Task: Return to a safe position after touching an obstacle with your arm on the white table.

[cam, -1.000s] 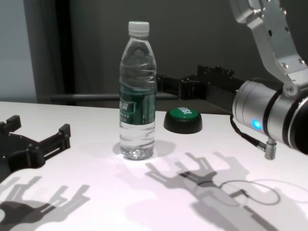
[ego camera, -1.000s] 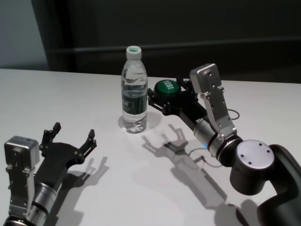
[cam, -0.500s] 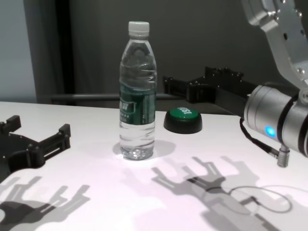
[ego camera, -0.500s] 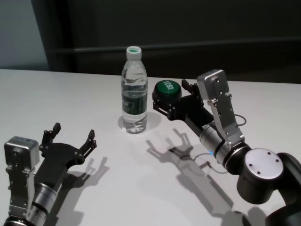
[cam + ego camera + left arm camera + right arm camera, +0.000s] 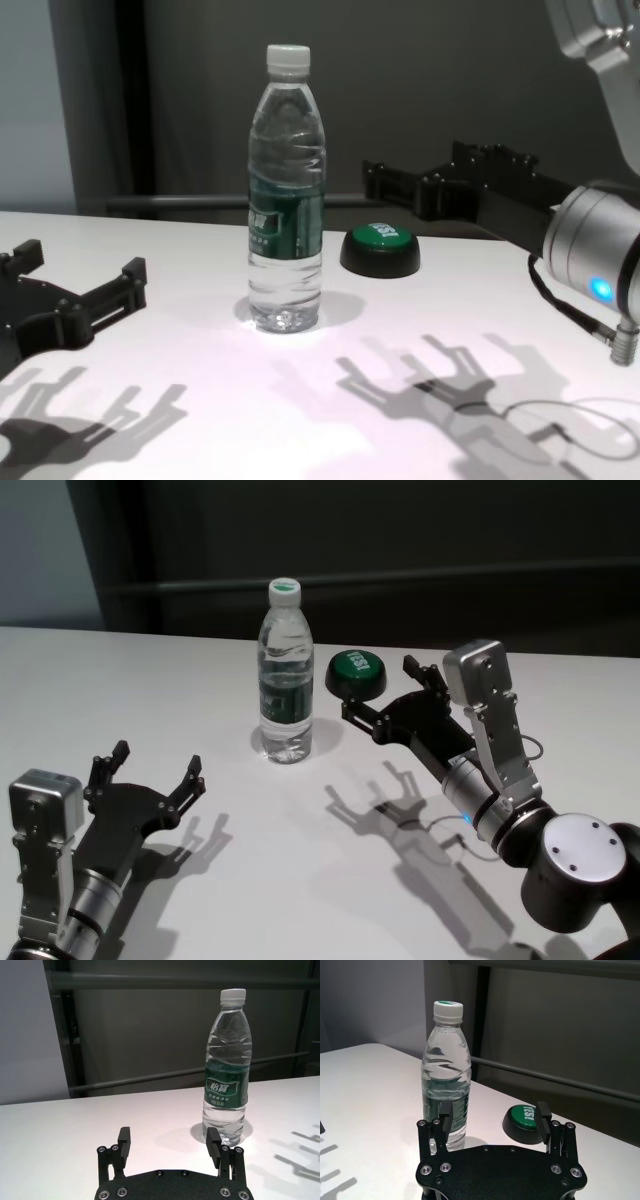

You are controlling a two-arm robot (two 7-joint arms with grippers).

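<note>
The obstacle, a clear water bottle (image 5: 285,680) with a white cap and a dark green label, stands upright on the white table (image 5: 120,680). It also shows in the chest view (image 5: 286,200), the left wrist view (image 5: 226,1075) and the right wrist view (image 5: 446,1085). My right gripper (image 5: 380,688) is open and empty. It hovers above the table to the right of the bottle, clear of it, fingers pointing toward it (image 5: 414,165) (image 5: 493,1117). My left gripper (image 5: 157,762) is open and empty, low at the near left (image 5: 169,1137) (image 5: 80,262).
A low green dome button (image 5: 355,670) on a black base sits just right of the bottle, under and behind the right gripper's fingers (image 5: 380,248) (image 5: 522,1117). A dark wall with a rail runs behind the table's far edge.
My right arm has drawn back to the right and toward my body, away from the bottle. The bottle stands where it was. The left arm has not moved.
</note>
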